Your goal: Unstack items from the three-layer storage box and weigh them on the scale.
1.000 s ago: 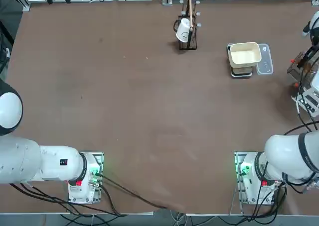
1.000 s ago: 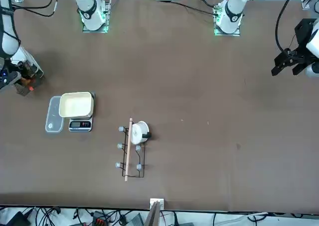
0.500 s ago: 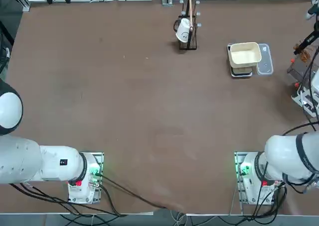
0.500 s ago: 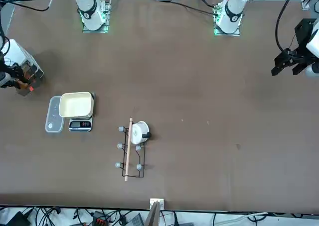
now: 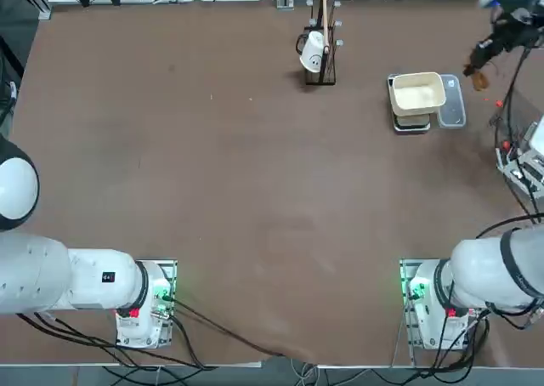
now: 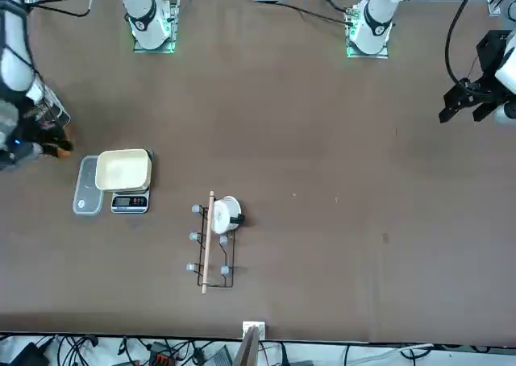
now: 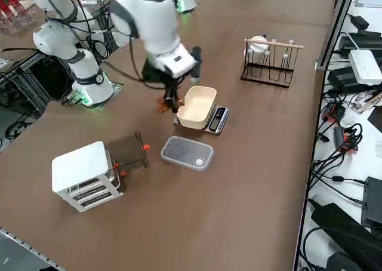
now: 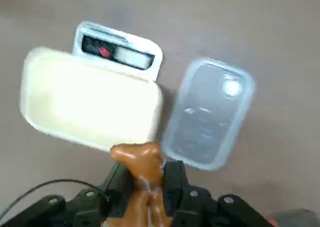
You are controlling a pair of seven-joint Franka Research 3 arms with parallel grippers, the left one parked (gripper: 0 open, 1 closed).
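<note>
My right gripper point(image 7: 170, 101) hangs just beside the scale's cream tray point(image 7: 197, 106), on the storage-box side. It is shut on an orange-brown elongated item point(image 8: 142, 162), which sticks out between the two fingers point(image 8: 175, 179). In the top view the gripper point(image 5: 478, 71) and the item point(image 5: 480, 82) are right of the tray point(image 5: 416, 93). The scale point(image 7: 218, 119) shows its display beyond the tray. The white three-layer storage box point(image 7: 83, 174) stands apart near the table's right edge, with a dark clear drawer point(image 7: 128, 150) pulled out and small orange bits on it.
A clear plastic lid point(image 7: 187, 153) lies flat on the table between the scale and the storage box. A black rack with a white cup point(image 5: 317, 53) stands at the far edge, left of the scale. Cables and equipment point(image 7: 352, 74) line the table's far side.
My right gripper has travelled from the storage box at the table's right edge over towards the scale, carrying the orange-brown item. Scale, tray and lid have stayed put.
</note>
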